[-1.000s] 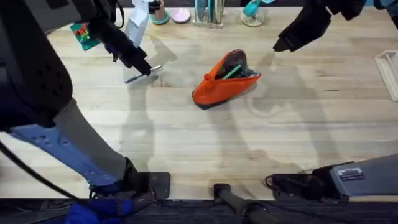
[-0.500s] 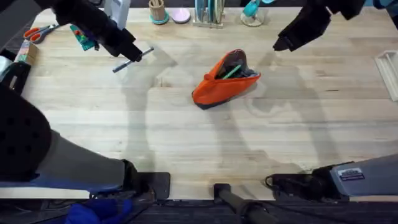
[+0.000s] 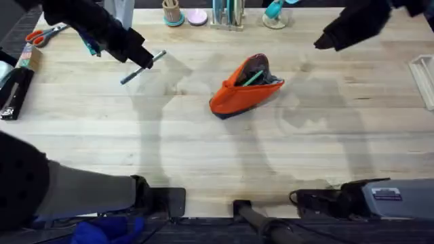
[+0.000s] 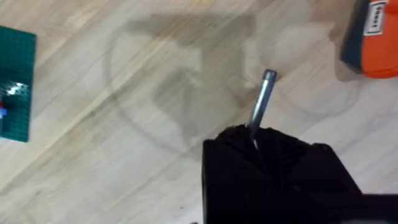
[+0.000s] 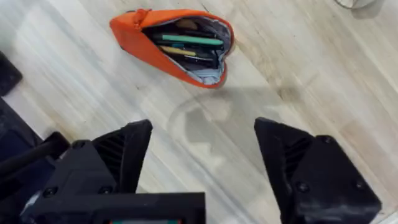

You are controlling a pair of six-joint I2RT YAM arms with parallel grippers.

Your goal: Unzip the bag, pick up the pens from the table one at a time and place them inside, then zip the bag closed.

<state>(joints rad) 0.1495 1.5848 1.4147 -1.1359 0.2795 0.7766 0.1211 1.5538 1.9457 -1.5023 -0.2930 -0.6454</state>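
My left pincer (image 3: 139, 57) pinches the slim silvery grey pen (image 3: 142, 68) near its middle, aloft, well left of the orange fabric pouch (image 3: 244, 91) lying unzipped on the wooden table (image 3: 203, 149). Light, stiff, probably slippery; a firm grip suits. My right pincer (image 5: 202, 155) hangs wide apart.

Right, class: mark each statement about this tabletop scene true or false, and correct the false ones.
1. The bag is zipped shut. False: it is open, with pens showing inside.
2. The left tool holds the grey pen. True.
3. The green pen lies on the table. False: it is inside the bag.
4. The right tool is open and holds nothing. True.
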